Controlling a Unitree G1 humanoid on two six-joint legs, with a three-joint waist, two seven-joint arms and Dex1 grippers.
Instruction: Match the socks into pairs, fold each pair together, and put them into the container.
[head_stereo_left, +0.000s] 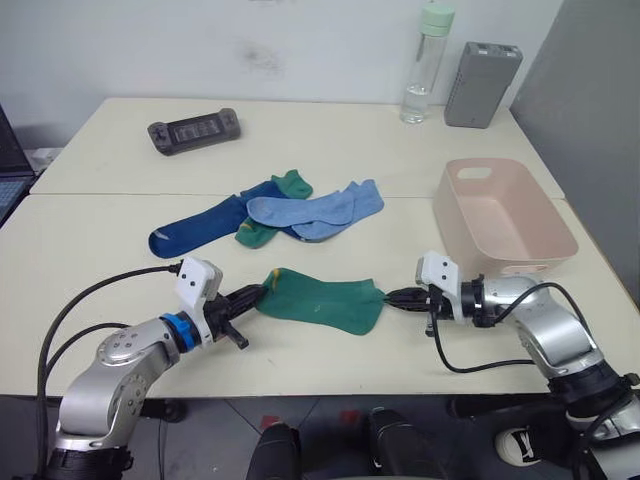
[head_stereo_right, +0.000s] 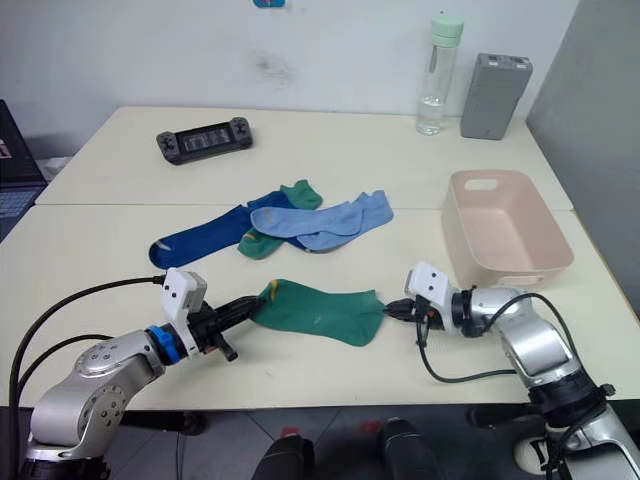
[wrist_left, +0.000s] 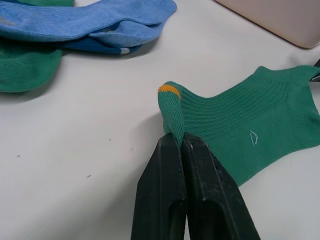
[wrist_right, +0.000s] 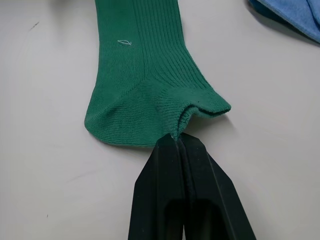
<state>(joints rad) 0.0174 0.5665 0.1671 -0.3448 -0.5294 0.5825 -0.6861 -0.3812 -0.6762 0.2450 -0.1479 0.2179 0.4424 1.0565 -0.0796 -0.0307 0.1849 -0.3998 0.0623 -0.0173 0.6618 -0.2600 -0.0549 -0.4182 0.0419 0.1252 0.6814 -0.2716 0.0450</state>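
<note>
The table (head_stereo_left: 90, 250) carries a pink bin (head_stereo_left: 560, 243) near its right edge, empty. A heap of socks (head_stereo_left: 290, 212) lies at mid-table. One green sock (head_stereo_left: 325, 298) is stretched flat near the front edge, apart from the heap. The left gripper (head_stereo_left: 250, 296) is clamped on its yellow-tipped end, the right gripper (head_stereo_left: 398, 297) on its opposite end. Both ends are best lifted evenly and the sock kept taut, so it can be laid flat on the clear table near the front edge.
</note>
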